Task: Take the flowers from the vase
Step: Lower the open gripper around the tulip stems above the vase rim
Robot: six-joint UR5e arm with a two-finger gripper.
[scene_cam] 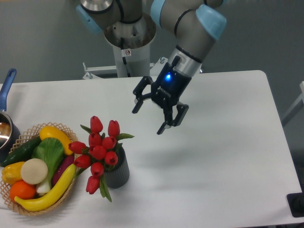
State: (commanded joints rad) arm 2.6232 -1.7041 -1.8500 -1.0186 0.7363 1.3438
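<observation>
Down near the desk's (228,156) front-left corner, your flowers (99,151) stand in the vase (118,172), blooms leaning left over its rim, just beside the wicker basket (28,209) of toy produce. Your end effector (149,115) hangs above the desk's middle, up and right of the flowers, well apart, fingers spread and grasping nothing.

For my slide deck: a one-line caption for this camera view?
Open hand above table, right of red tulips in grey vase.
</observation>
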